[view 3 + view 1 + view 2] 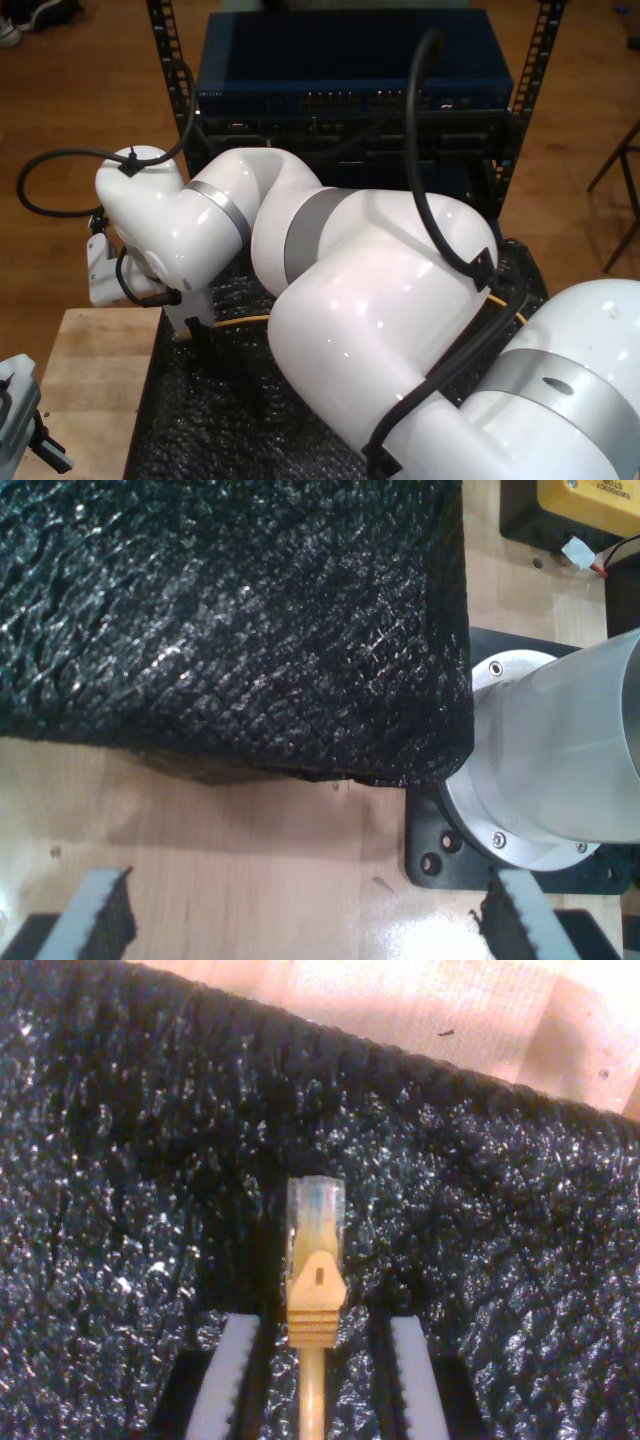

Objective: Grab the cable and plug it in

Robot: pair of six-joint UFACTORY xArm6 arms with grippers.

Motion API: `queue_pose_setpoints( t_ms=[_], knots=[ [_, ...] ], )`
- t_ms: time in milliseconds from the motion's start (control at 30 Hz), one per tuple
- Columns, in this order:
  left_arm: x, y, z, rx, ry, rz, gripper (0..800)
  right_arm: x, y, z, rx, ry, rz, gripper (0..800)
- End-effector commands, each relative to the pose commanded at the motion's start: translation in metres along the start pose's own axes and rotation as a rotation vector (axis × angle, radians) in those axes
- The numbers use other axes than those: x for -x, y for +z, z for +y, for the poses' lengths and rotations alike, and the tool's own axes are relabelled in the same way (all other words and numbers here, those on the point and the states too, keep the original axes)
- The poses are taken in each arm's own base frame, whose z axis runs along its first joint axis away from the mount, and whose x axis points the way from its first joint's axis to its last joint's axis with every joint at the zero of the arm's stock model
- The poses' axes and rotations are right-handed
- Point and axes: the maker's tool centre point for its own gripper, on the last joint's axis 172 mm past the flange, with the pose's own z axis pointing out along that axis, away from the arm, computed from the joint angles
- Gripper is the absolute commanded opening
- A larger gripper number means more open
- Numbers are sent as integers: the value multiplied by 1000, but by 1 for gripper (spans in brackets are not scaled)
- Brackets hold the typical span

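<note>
The orange-yellow cable (312,1305) lies on black foam matting (120,1210), its clear plug (315,1215) pointing away from my second gripper (320,1380). That gripper is open, its two pale ribbed fingers (225,1380) standing either side of the cable with gaps showing. In the exterior view the large white arm reaches toward the view's left, with my second gripper (190,335) low on the mat and the cable (245,320) trailing from it. My first gripper (307,920) is open over bare wood with nothing between its fingers; it sits at the exterior view's lower left (20,415).
A blue network switch (350,60) with rows of ports sits in a rack behind the mat. The first wrist view has the mat's edge (300,770), a silver arm base (560,770) on a black plate and a yellow box (590,505). Thick black arm cables (425,150) loop overhead.
</note>
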Motion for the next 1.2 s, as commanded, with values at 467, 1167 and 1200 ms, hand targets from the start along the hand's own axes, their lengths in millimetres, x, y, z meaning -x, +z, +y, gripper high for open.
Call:
queue_pose_setpoints(
  t_ms=[467,1167,1200],
  knots=[
    [0,0,0,2,1,0,800,-1,1,-1,2,-3,-2,186],
    [0,0,0,2,1,0,800,-1,0,-1,21,-23,-31,107],
    [0,0,0,1,1,-1,800,0,-1,-1,23,-19,-31,85]
  ],
)
